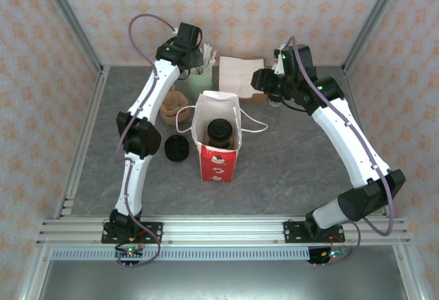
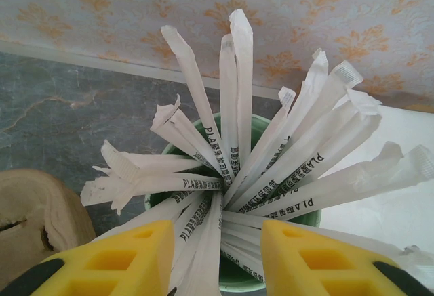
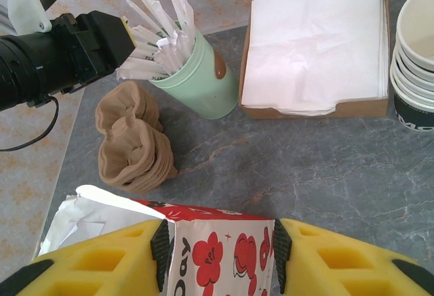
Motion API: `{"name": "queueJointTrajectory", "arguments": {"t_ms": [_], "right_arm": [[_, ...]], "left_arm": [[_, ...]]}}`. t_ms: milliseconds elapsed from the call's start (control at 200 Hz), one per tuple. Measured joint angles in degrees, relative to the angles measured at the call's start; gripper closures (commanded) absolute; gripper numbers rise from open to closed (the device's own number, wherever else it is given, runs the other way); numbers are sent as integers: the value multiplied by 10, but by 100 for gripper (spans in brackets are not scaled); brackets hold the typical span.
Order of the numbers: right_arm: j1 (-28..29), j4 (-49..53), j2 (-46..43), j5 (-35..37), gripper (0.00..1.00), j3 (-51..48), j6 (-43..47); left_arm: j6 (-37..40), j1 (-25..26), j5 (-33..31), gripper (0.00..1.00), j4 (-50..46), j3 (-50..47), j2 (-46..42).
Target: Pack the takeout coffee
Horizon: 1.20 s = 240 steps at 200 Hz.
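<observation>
Flowery orange walls (image 1: pixel 41 53) are standing around a grey table (image 1: pixel 309 169). Two white arms are bending over it, the left arm (image 1: pixel 147 101) toward 12 o'clock and the right arm (image 1: pixel 343 128) toward 1 o'clock. A red and white paper bag (image 1: pixel 218 163) is standing open in the middle of the table. At 1 o'clock from the bag, a flat box of napkins (image 3: pixel 319 112) is lying. At 12 o'clock a green cup (image 3: pixel 196 86) is standing. At 10 o'clock a pile of brown sleeves (image 3: pixel 132 140) is resting. The coffee cup (image 1: pixel 219 132) with its black lid on is already sitting upright inside the bag. At 9 o'clock some spare black lids (image 1: pixel 176 149) are lying. White wrapped sticks (image 2: pixel 239 72) are poking out of the green cup.

The left gripper (image 2: pixel 217 231) is hovering right over the green cup. Its yellow fingers are standing apart with a few sticks between them, and they are not looking squeezed on any stick. The right gripper (image 3: pixel 218 227) is hanging high in the air, clear of the bag, with the bag's printed side showing between its fingers. It is not pinching the bag.

I am guessing the job now is getting one stick for the bag. To do it well, the left fingers should be closing on just one stick near its top. Then they should be lifting it straight up, so the green cup is not tipping, while the bag's mouth is staying wide.
</observation>
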<state>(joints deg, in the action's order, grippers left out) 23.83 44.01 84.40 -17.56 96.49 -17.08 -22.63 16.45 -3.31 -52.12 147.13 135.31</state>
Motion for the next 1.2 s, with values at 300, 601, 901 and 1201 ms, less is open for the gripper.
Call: {"name": "queueJointTrajectory", "arguments": {"t_ms": [300, 601, 901, 1201], "right_arm": [[0, -2, 0, 0, 53, -6, 0], [0, -3, 0, 0, 53, -10, 4], [0, -3, -4, 4, 53, -10, 9], [0, -13, -22, 28, 53, -11, 13]], "left_arm": [[2, 0, -2, 76, 0, 0, 1], [3, 1, -2, 92, 0, 0, 1], [17, 6, -2, 100, 2, 16, 1], [37, 14, -2, 100, 2, 17, -6]]}}
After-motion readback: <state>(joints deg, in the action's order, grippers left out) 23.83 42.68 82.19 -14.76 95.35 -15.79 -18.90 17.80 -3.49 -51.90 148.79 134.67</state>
